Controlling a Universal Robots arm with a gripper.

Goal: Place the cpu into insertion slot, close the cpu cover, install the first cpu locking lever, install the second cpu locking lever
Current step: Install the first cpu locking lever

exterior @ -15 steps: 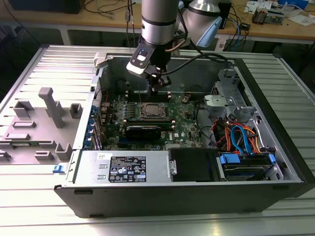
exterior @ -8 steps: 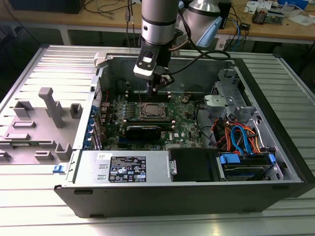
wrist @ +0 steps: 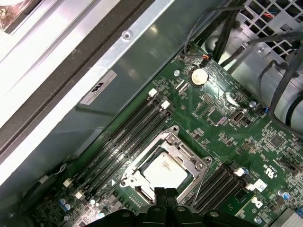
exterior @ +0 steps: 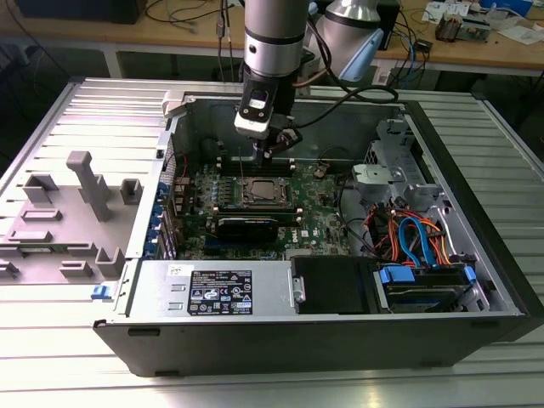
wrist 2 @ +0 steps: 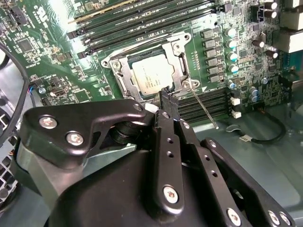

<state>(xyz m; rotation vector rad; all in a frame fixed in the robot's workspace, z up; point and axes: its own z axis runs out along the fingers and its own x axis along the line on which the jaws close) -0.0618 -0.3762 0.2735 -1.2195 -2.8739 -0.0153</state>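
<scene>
The cpu (wrist 2: 150,76) (wrist: 165,171) lies flat in the insertion slot (wrist 2: 115,64), silver top up. The cpu cover (wrist 2: 179,61) (wrist: 190,159) lies down around it as a silvery frame. From one corner of the socket a thin metal locking lever (wrist 2: 203,108) juts out slantwise, unlatched. My gripper (wrist 2: 168,96) (wrist: 165,192) hangs just above the socket's edge with its black fingers pressed together and nothing between them. In the exterior view the gripper (exterior: 270,153) hovers over the socket (exterior: 263,194) inside the open computer case.
Long black memory slots (wrist 2: 142,21) (wrist: 120,139) flank the socket on both sides. The case's metal wall (wrist: 94,71) runs close behind. A power supply (exterior: 217,289), a drive bay with blue and orange cables (exterior: 416,238) and a grey fixture (exterior: 76,204) surround the board.
</scene>
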